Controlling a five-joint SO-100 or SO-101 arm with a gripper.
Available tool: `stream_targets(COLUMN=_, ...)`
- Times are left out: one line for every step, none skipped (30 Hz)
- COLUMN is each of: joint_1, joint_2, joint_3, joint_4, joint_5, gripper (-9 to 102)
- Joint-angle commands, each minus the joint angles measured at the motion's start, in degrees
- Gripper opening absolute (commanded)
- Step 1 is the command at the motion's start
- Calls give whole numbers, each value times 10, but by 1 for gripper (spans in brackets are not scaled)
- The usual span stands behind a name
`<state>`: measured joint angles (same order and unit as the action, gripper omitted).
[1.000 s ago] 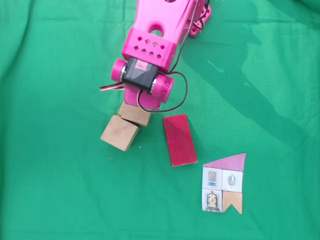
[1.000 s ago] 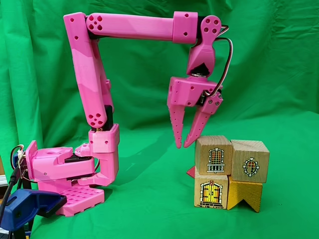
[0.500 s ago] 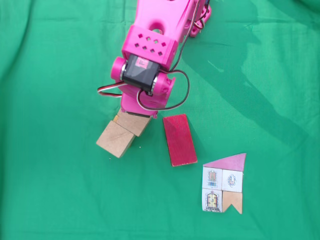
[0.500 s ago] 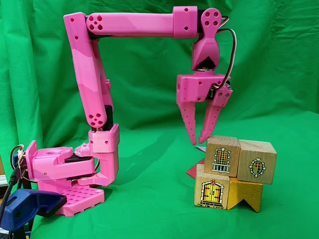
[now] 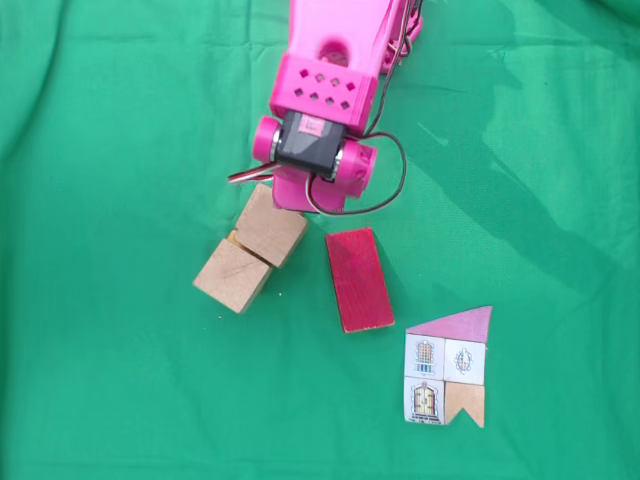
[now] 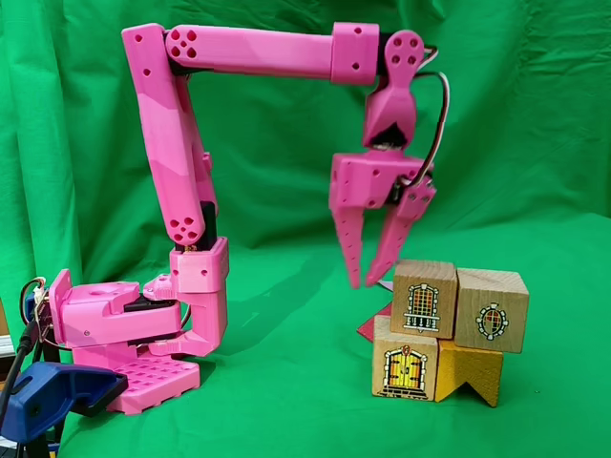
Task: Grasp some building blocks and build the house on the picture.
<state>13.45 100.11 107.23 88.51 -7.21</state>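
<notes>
A green cloth (image 5: 120, 380) covers the whole table in a fixed view, creased into soft folds near the left edge and along the top. In a fixed view from the side, the same green cloth (image 6: 286, 401) spreads over the near surface and rises behind as a draped backdrop (image 6: 535, 105) with vertical folds. At the near left corner sits a blue clamp-like object (image 6: 52, 396), partly cut off by the frame.

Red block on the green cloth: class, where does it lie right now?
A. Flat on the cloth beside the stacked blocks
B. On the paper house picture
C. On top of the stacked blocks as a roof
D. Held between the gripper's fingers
A: the red block lies flat on the cloth, between the stacked blocks and the paper picture, with the open gripper empty above.
</notes>
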Motion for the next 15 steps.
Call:
stream_targets(joint_1=-24, joint_2=44, joint_3=-9, joint_4=5, joint_5=-4, gripper=0)
stream_targets(joint_1=-25, joint_2=51, joint_3=-11, joint_4=4, joint_5=-4, gripper=0)
stream_targets(joint_1=-25, joint_2=59, joint_3=-11, joint_4=4, joint_5=-4, gripper=0)
stream_targets(joint_1=-25, joint_2=70, joint_3=-11, joint_4=2, joint_5=-4, gripper=0)
stream_targets(joint_1=-25, joint_2=84, joint_3=-11, joint_4=0, joint_5=-4, gripper=0)
stream_targets(joint_1=-25, joint_2=99, joint_3=-11, joint_4=-1, joint_5=-4, gripper=0)
stream_targets(joint_1=-25, joint_2=112, joint_3=-11, joint_4=-2, joint_5=-5, gripper=0)
stream_targets(joint_1=-25, joint_2=122, joint_3=-17, joint_4=-3, joint_5=-5, gripper=0)
stream_targets(joint_1=-25, joint_2=126, joint_3=-28, joint_4=-4, joint_5=-5, gripper=0)
stream_targets(joint_1=-25, joint_2=127, joint_3=-45, joint_4=-4, joint_5=-5, gripper=0)
stream_targets(joint_1=-25, joint_2=123, joint_3=-65, joint_4=-4, joint_5=-5, gripper=0)
stream_targets(joint_1=-25, joint_2=119, joint_3=-88, joint_4=-4, joint_5=-5, gripper=0)
stream_targets(joint_1=-25, joint_2=114, joint_3=-112, joint_4=-4, joint_5=-5, gripper=0)
stream_targets(joint_1=-20, joint_2=106, joint_3=-135, joint_4=-4, joint_5=-5, gripper=0)
stream_targets(joint_1=-18, joint_2=91, joint_3=-159, joint_4=-4, joint_5=-6, gripper=0)
